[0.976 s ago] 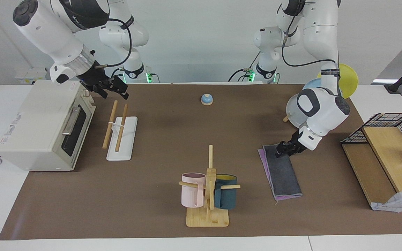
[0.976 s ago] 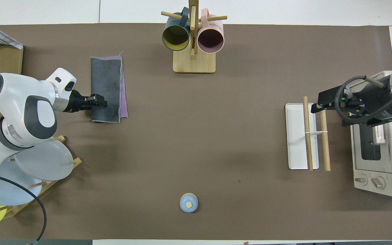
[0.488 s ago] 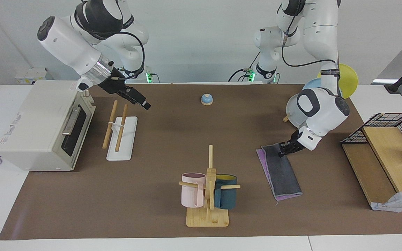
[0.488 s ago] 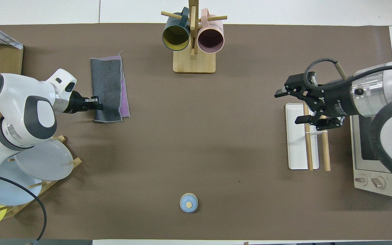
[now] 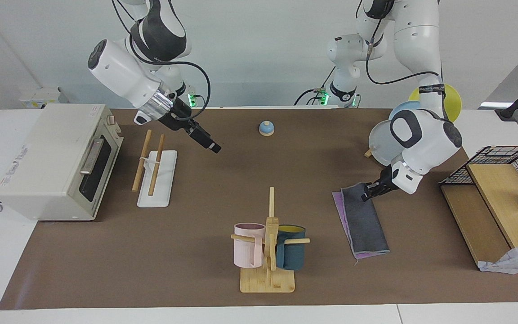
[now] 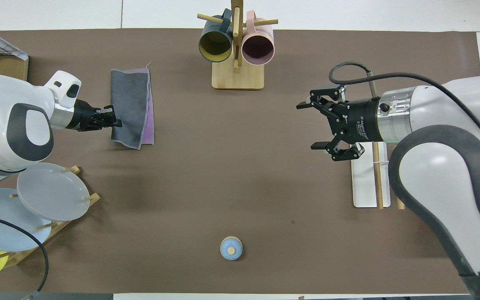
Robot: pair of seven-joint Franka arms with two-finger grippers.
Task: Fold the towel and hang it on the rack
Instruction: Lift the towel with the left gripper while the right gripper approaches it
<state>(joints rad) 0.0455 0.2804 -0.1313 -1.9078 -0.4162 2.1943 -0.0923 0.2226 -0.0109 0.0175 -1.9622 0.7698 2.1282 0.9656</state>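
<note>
- Right gripper — up in the air over bare brown desk just beside the rack, jaws spread wide, carrying nothing. The rack stands in front of the white toaster oven, toward the right arm's end.
- Left gripper — clamped tight on the robot-side edge of the towel; that edge looks raised a little off the desk, the rest lies flat.
- The towel lies folded lengthwise, grey face up, a purple strip showing along one long side. It sits toward the left arm's end, between the plate stand and the mug tree.
- Towel and rack are well apart, so a long carry across the desk is left.
- Risk: the pinch takes only the edge near one corner. If it holds just the top layer, lifting could let the fold fall open.
- Risk: a low carry could drag the hanging end into the mug tree.
- Risk: a handover to the right gripper could miss or drop the limp cloth.
</note>
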